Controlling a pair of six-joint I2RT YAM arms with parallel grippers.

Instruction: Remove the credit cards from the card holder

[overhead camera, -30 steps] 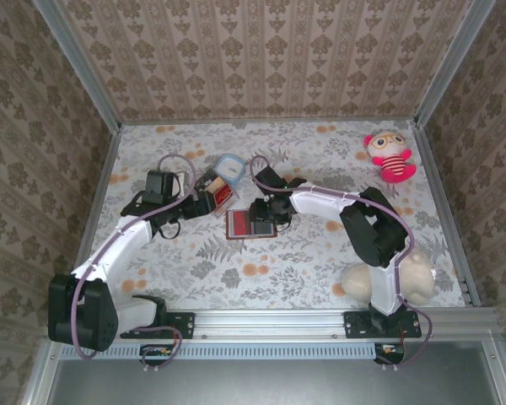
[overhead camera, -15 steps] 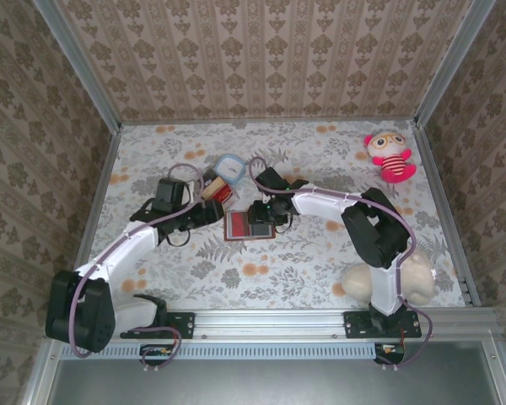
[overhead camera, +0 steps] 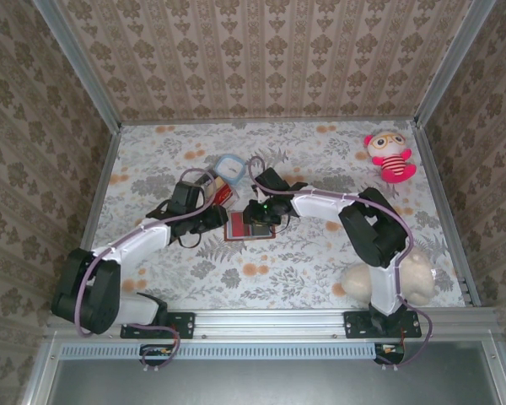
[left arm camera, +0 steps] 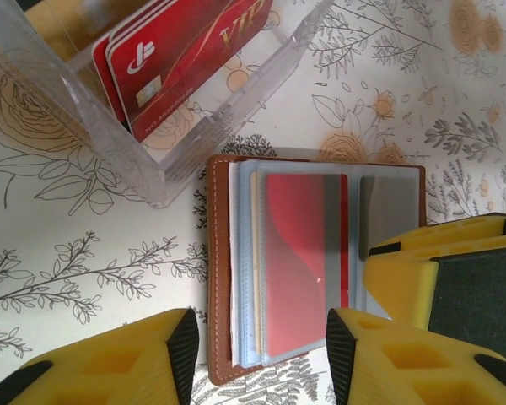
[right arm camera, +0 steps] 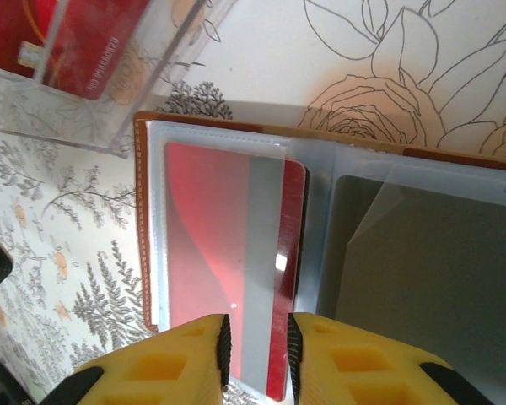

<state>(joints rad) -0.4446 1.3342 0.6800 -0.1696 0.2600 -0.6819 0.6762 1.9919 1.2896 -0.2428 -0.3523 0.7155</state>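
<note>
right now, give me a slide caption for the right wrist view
Right hand poised over a red card sleeved in the open card holder, clear box beside it

Open card holder (left arm camera: 218,278), red card (left arm camera: 293,261) inside

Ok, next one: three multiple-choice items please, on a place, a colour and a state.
1. Where is the clear plastic box? A) beside the card holder B) inside the holder C) stacked on the holder
2. What colour is the card showing in the holder? A) green B) red C) blue
3. The card holder is: A) folded shut B) standing on edge C) lying open

Answers: 1 A, the box stands by the holder's corner; 2 B, the left wrist view shows it red; 3 C, its inside faces up.
</note>
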